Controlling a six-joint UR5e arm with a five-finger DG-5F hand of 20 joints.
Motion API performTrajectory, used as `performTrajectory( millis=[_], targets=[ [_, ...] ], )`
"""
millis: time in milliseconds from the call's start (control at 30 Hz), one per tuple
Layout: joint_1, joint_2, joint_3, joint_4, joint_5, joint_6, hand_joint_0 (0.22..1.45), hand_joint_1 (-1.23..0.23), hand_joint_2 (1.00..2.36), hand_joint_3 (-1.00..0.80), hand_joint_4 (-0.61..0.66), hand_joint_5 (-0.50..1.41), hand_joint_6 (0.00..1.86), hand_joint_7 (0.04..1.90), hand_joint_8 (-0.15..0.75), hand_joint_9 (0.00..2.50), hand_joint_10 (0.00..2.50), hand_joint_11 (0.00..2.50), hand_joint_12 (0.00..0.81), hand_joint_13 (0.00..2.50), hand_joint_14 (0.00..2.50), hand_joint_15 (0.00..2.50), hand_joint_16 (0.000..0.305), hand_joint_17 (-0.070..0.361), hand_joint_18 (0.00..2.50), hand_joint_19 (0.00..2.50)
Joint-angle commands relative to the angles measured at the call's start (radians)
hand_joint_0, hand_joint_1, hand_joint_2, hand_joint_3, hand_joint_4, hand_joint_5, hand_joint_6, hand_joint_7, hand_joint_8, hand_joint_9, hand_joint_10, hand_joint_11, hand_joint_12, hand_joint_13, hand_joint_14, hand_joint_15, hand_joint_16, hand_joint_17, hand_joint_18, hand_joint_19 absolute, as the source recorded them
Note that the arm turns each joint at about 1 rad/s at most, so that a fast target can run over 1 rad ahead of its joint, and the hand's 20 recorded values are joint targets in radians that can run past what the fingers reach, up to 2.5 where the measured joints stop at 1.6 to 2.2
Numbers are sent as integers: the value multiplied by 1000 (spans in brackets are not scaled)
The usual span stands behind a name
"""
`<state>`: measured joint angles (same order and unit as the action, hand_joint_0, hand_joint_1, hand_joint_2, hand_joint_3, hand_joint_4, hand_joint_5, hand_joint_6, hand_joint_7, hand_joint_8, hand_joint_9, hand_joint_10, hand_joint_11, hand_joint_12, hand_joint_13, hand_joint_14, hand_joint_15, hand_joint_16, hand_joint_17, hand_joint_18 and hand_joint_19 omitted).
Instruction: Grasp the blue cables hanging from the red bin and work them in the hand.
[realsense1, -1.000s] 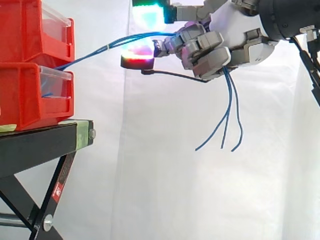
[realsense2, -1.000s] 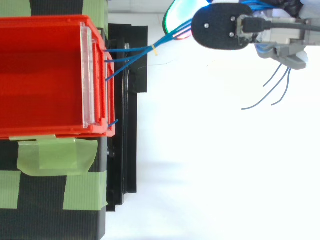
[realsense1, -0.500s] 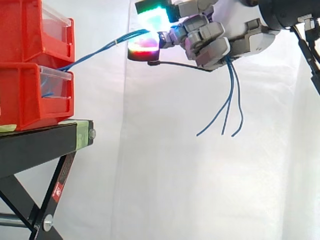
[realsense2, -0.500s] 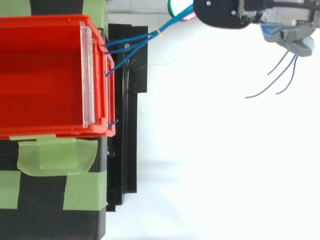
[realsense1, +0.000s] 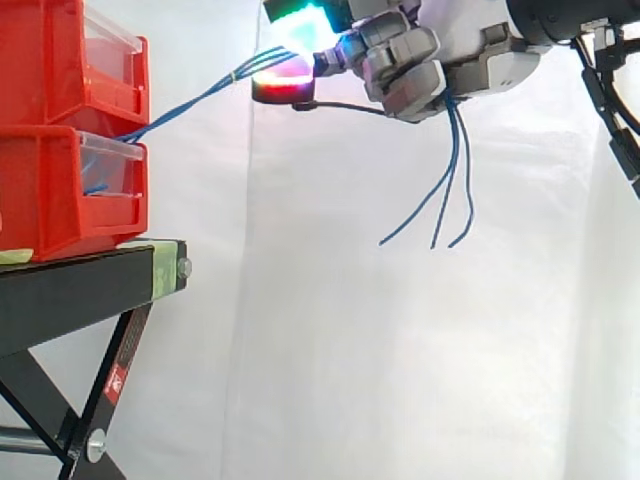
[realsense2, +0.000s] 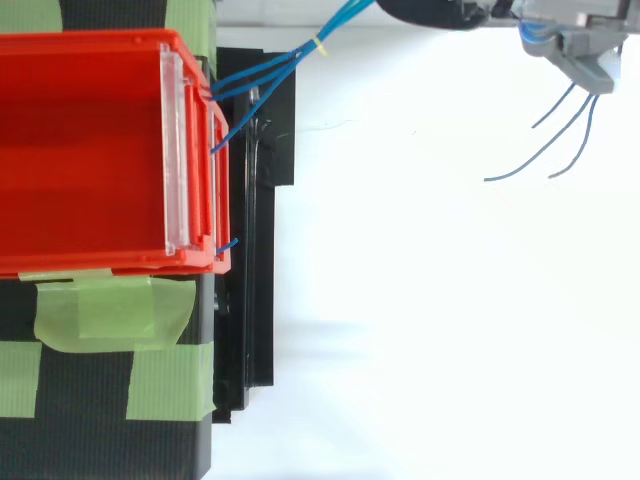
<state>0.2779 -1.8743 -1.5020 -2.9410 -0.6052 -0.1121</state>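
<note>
The blue cables (realsense1: 180, 106) are running out of the front of the lower red bin (realsense1: 50, 195) and climbing on a slant, up and away from the bins, toward the hand (realsense1: 445, 50). A small pale tie (realsense2: 318, 44) is binding the strands together partway along; between the tie and the bin they are fanning apart, as the top view shows (realsense2: 262, 72). This stretch is hanging in the air in a nearly straight line, touching nothing between the bin and the hand.

The hand is sitting high up, well apart from the bins, with its fingers (realsense1: 405, 75) curling tightly into a fist around the cables. One glowing green fingertip (realsense1: 300, 18) and one glowing red fingertip (realsense1: 285, 85) are pointing toward the bins, and the cables are passing between them into the hand. Below the fist the loose ends (realsense1: 447, 170) are dangling free, spreading slightly as they are dropping; in the top view they are trailing out from under the grey hand (realsense2: 585, 55).

The upper red bin (realsense1: 60, 60) is resting on the lower one, and both are standing on the black stand (realsense1: 80, 290), where green tape (realsense2: 100, 315) is sticking across the top, in front of the white curtain (realsense1: 400, 350).
</note>
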Motion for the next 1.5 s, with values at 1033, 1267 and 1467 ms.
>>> performTrajectory(
  millis=[1033,1267,1467],
  targets=[
    [52,0,0,-49,13,71,976,-624,1015,-646,309,299,5,1253,445,548,2500,2500,443,923,2500,1384,47,105,1592,1519],
    [70,1,0,-35,44,72,971,-625,1014,-674,302,297,5,1253,445,551,2500,2500,440,924,2500,1349,46,105,1596,1526],
    [78,1,0,-36,50,78,982,-629,1015,-658,304,302,5,1252,445,558,2500,2500,441,930,2500,1359,47,105,1597,1538]
  ],
)
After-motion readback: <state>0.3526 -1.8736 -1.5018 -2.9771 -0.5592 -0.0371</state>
